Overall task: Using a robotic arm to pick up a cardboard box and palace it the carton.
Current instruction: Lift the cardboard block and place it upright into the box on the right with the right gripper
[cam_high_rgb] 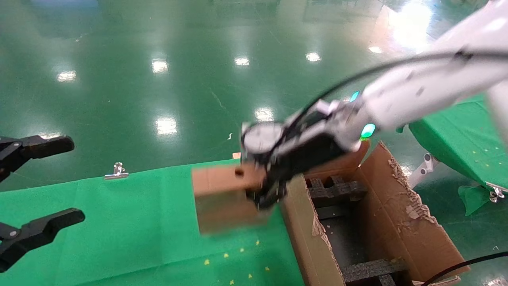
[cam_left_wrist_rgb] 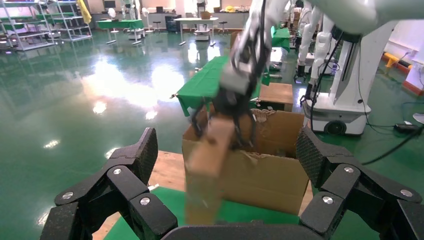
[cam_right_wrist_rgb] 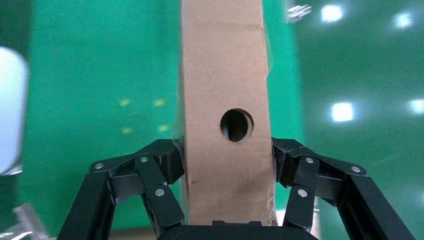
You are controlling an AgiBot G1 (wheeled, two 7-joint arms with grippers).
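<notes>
The surface (cam_high_rgb: 119, 222), covered in green cloth, fills the lower left of the head view, with glossy green floor (cam_high_rgb: 158, 59) beyond it. A metal clip (cam_high_rgb: 117, 171) sits at the cloth's far edge.

The carton (cam_high_rgb: 397, 214), a large brown corrugated box with torn, ragged flaps, stands open at the surface's right end. Black foam inserts (cam_high_rgb: 337, 190) lie inside it.

The robotic arm (cam_high_rgb: 428, 87), white with a glowing green ring, reaches in from the upper right. It is the right arm.

The cardboard box (cam_high_rgb: 222, 198), small and brown with a round hole in its upper face, is held in the air above the green cloth, just left of the carton's near wall and outside the carton.

The right gripper (cam_high_rgb: 268, 186) is clenched on the cardboard box: the right wrist view shows its black fingers (cam_right_wrist_rgb: 160, 165) pressed against both broad sides, below the hole.

The left gripper (cam_high_rgb: 35, 190) hangs at the far left edge over the surface, released, its two black fingers spread wide and holding nothing.
</notes>
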